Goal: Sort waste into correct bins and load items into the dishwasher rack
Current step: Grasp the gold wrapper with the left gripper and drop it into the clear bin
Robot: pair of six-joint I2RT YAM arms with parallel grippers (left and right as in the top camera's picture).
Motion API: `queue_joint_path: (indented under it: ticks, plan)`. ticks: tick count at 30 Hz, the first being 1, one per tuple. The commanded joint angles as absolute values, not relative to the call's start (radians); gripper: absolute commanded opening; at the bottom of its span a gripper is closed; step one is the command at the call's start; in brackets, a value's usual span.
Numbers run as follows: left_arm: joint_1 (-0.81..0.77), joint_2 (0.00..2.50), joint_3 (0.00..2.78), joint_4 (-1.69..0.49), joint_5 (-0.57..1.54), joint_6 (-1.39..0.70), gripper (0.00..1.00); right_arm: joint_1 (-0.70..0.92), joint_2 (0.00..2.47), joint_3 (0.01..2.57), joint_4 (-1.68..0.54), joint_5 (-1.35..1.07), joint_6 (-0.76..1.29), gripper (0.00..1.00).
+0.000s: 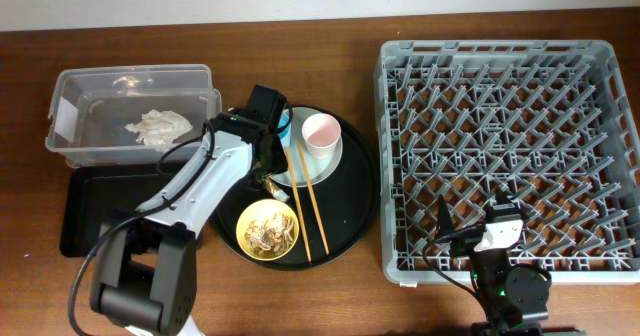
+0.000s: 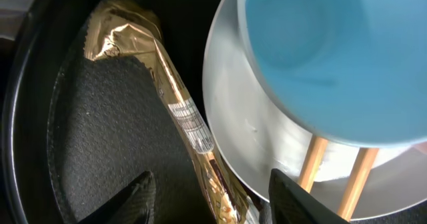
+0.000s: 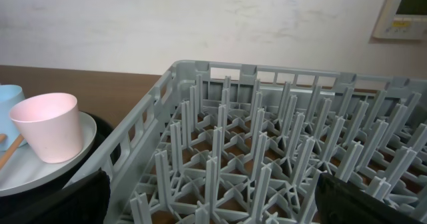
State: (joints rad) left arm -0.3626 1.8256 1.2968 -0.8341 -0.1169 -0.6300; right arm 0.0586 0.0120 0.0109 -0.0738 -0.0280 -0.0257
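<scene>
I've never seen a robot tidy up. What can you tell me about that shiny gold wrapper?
The wrapper is crumpled gold foil with a white printed patch. It is long and narrow, lying flat on the round black tray, tight against the edge of the pale plate. The left gripper is open above it, one finger on each side, not yet closed on it.

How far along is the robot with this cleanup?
Little: only a pale clump lies in the clear tub. The open left gripper straddles the foil wrapper. The rack is empty; pink cup, blue cup, plate, chopsticks and bowl of scraps wait on the round tray.
</scene>
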Motion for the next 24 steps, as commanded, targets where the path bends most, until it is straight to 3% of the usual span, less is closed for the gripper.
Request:
queue_joint_path:
  ticks: [1, 8, 13, 17, 19, 22, 24]
  plan:
    - [-0.364, 1.835, 1.272, -0.823, -0.139, -0.655, 0.50, 0.051, 0.006, 0.006, -0.078, -0.034, -0.019, 0.98]
    - [-0.364, 1.835, 1.121, -0.664, -0.136, -0.666, 0.45, 0.051, 0.006, 0.006, -0.078, -0.034, -0.019, 0.98]
    - [-0.364, 1.834, 1.111, -0.651, -0.136, -0.666, 0.24, 0.051, 0.006, 0.006, -0.078, -0.034, -0.019, 0.98]
    - [-0.364, 1.830, 1.160, -0.686, -0.138, -0.665, 0.22, 0.051, 0.006, 0.006, -0.078, -0.034, -0.019, 0.99]
    - [-0.364, 1.828, 1.168, -0.694, -0.138, -0.665, 0.09, 0.051, 0.006, 0.006, -0.078, -0.034, -0.019, 0.98]
    - [-0.364, 1.828, 1.168, -0.693, -0.139, -0.665, 0.02, 0.051, 0.006, 0.006, -0.078, -0.034, -0.019, 0.98]
    - [-0.364, 1.823, 1.168, -0.693, -0.139, -0.665, 0.02, 0.051, 0.006, 0.006, -0.078, -0.034, -0.019, 0.98]
